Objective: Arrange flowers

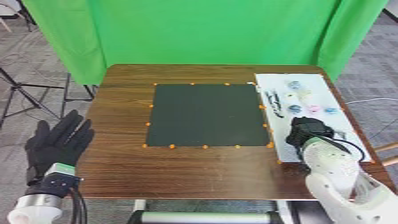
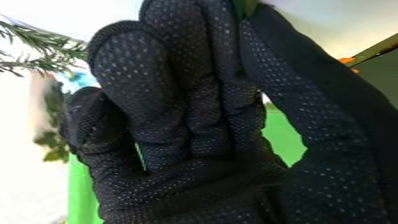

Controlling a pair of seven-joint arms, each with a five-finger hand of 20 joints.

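My right hand (image 1: 306, 131) is over the near part of the white board (image 1: 339, 125). In the right wrist view the thumb and a finger of the right hand (image 2: 200, 115) meet around a narrow green stem (image 2: 248, 6). Beyond the hand on the board lie blue flowers (image 1: 295, 108), a pink flower (image 1: 314, 108) and a pale yellow one (image 1: 304, 93). Thin green leaves (image 2: 40, 45) and a blue bloom (image 2: 82, 79) show beside the fingers in the wrist view. My left hand (image 1: 59, 140) hovers open, fingers straight, at the table's left side.
A dark square mat (image 1: 208, 115) with orange markers around it lies mid-table, left of the white board. Dark marks (image 1: 274, 102) run along the board's left side. Brown wood (image 1: 204, 172) borders the mat, and a green curtain (image 1: 213, 32) hangs behind the table.
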